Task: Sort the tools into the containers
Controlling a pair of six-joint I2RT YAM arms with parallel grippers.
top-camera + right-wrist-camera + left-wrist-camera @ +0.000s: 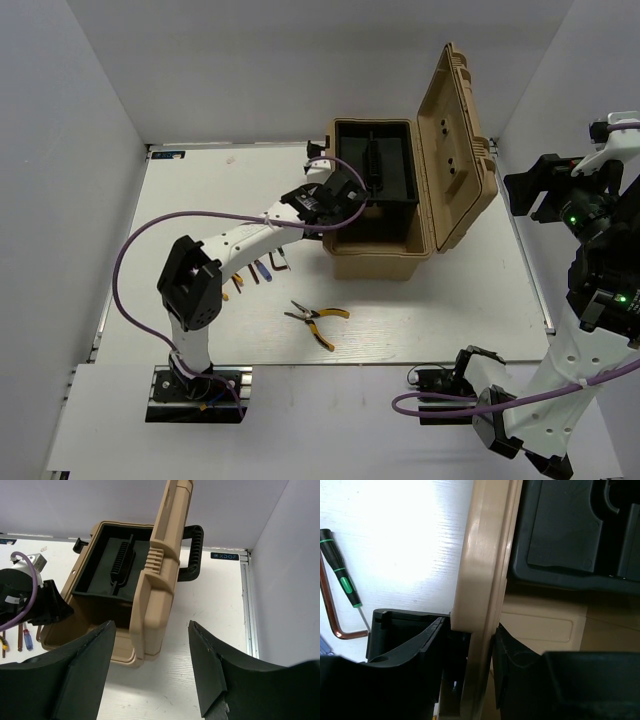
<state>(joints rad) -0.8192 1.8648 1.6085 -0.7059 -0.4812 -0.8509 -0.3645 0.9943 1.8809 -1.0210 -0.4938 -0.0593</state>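
Little of the sorting can be counted as done. The tan toolbox (pixel 370 262) stands open at the centre of the top view, and no tool is seen in its black tray (pixel 375 160) or in the part of its floor that shows. The yellow-handled pliers (pixel 318 322) lie on the table (pixel 450 300) below the box. Left of it, partly hidden under the left arm, a green-banded screwdriver (pixel 339 567) and a copper-coloured hex key (pixel 332 615) are seen among a small cluster. The left gripper (pixel 471 630) is closed on the box's left rim, 1 finger on each side. The right gripper (pixel 150 625) is held high at the right, spread wide with nothing in it. Every visible tool is judged left to place.
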